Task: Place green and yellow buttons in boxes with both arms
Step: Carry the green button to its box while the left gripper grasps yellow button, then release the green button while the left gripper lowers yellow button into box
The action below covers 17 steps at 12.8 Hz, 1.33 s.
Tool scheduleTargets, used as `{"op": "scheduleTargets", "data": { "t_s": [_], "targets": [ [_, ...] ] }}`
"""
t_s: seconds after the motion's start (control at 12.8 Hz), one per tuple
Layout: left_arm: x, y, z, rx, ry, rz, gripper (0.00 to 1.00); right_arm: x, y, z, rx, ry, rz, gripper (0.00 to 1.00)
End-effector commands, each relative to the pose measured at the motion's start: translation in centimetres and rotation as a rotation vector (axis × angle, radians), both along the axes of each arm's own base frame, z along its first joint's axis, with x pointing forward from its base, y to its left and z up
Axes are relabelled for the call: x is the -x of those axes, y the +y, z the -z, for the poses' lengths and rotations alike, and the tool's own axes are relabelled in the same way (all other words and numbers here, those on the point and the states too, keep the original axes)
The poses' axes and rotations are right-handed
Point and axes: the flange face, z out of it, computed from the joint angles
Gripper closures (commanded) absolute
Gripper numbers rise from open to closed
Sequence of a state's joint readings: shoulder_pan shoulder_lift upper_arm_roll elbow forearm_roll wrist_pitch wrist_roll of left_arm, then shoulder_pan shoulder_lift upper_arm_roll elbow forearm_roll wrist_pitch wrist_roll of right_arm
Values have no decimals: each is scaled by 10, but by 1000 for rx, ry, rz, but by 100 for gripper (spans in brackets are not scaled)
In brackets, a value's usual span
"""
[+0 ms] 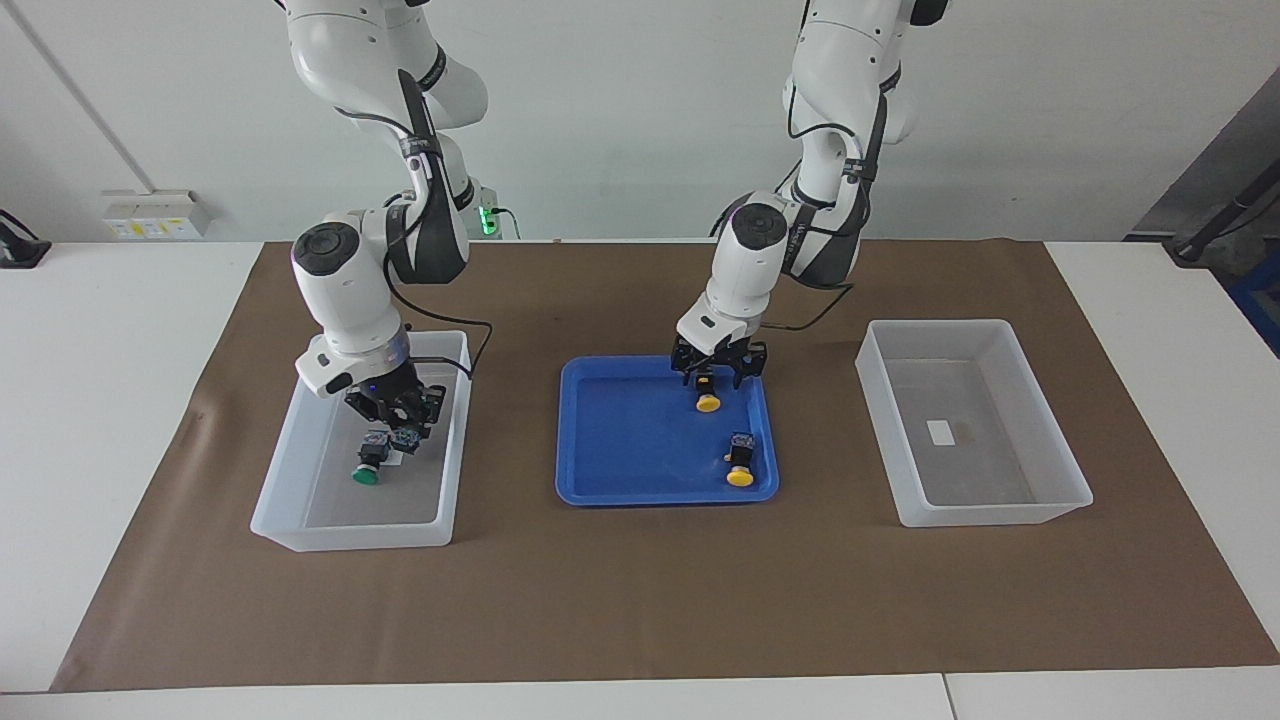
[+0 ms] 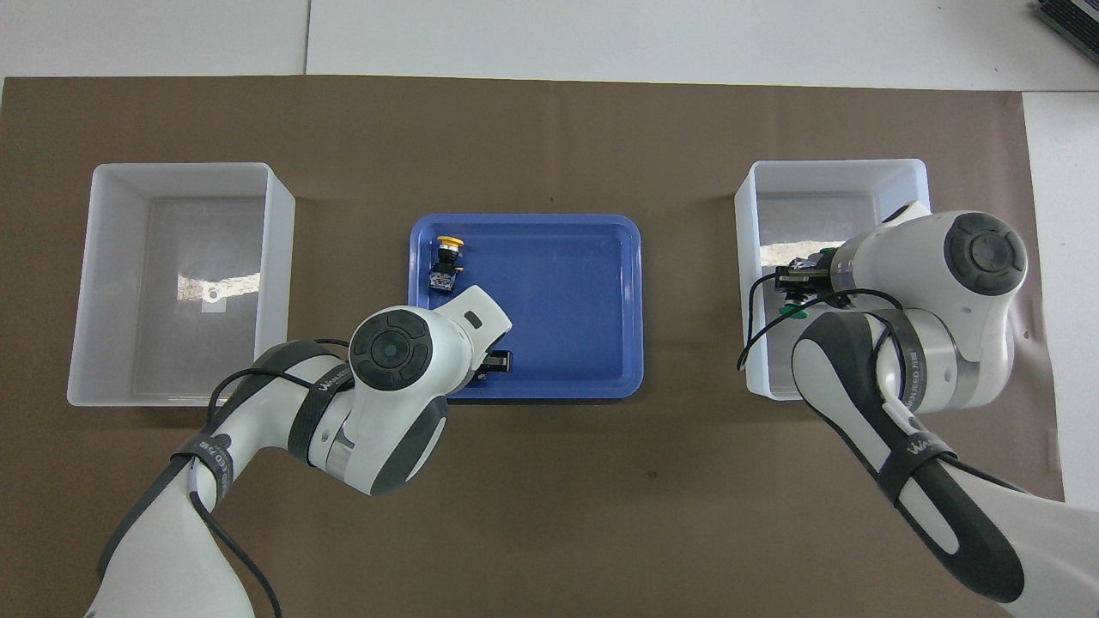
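Note:
My right gripper [image 1: 397, 418] hangs low inside the box [image 1: 350, 535] at the right arm's end, shut on a green button [image 1: 406, 438] whose cap shows in the overhead view [image 2: 796, 312]. Another green button [image 1: 367, 466] lies on that box's floor right beside it. My left gripper [image 1: 712, 376] is down in the blue tray [image 1: 572, 440], set around the black body of a yellow button [image 1: 707, 399]. A second yellow button [image 1: 740, 465] [image 2: 445, 262] lies in the tray farther from the robots. The other box [image 1: 990, 512] holds no button.
A brown mat [image 1: 640, 600] covers the table's middle, with both boxes and the tray in one row on it. In the overhead view the left arm's wrist [image 2: 395, 352] hides the tray's corner and the button under it.

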<state>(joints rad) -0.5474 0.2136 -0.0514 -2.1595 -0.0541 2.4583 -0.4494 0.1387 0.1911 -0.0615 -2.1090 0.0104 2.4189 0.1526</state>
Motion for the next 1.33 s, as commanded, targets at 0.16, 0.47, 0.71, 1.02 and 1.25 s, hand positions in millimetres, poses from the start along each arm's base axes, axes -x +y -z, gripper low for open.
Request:
{"op": "scheduleTargets", "data": {
  "t_s": [0.16,0.47,0.71,1.02,1.25],
  "targets": [
    [-3,1,-24,19,-52,-46,100,10,-24,1,0,-21,-53,69],
    [-33,54,-121,46,-105,-148,100,11,-21,3,-1,-16,-45,0],
    [-80,126,-147,54,-160,-262,100,7,-19,-9,-2,-33,-50,0],
    [-110,262,-142,-16,-177,-182,100,-2,-18,-86,-19,-35,46,0],
    [-114,322,-136,-41,-182,-168,100,0,-28,-161,-12,17,85,0]
  ]
}}
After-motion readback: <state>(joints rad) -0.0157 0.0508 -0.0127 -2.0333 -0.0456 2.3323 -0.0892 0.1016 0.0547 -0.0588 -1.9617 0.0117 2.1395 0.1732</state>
